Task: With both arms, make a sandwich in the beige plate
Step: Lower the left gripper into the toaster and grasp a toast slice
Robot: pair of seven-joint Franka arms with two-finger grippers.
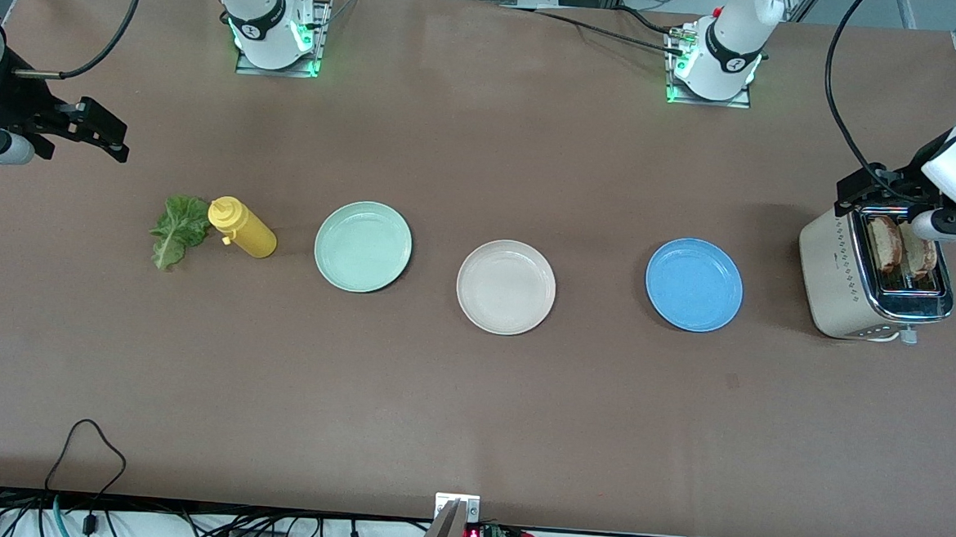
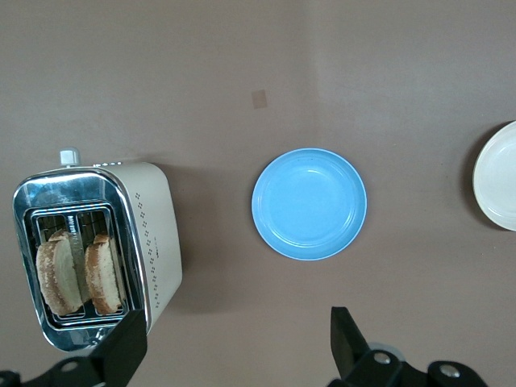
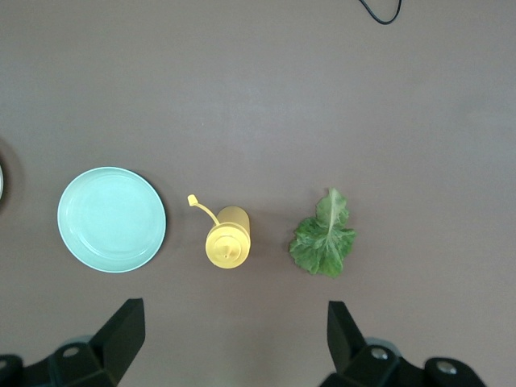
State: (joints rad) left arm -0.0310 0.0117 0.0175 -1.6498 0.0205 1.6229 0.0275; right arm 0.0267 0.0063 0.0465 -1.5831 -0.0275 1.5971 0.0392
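Beige plate (image 1: pixel 506 286) bare at mid-table, between mint-green plate (image 1: pixel 363 246) toward the right arm's end and blue plate (image 1: pixel 694 284) toward the left arm's end; all three well apart in a loose row, the beige one a little nearer the front camera than the other two. No sandwich assembled: two toast slices (image 1: pixel 901 244) upright in the slots of a cream toaster (image 1: pixel 837 279) at the left arm's end of the table, side by side, browned crusts showing above the chrome top (image 2: pixel 76 270). Lettuce leaf (image 1: pixel 177 228) flat on the table at the right arm's end, just beside a yellow squeeze bottle (image 1: pixel 241 227), the bottle between leaf and mint-green plate, standing upright as seen from the right wrist view (image 3: pixel 229 242), cap strap curling off toward the mint-green plate. Left gripper (image 1: pixel 879 191) in the air over the toaster's edge farther from the front camera, jaws spread wide, holding nothing; in the left wrist view its fingers (image 2: pixel 125 347) straddle bare table beside toaster and blue plate. Right gripper (image 1: pixel 96 130) raised over bare table at the right arm's end, jaws likewise spread wide with nothing between them, fingers (image 3: pixel 121 330) framing table short of bottle and leaf.
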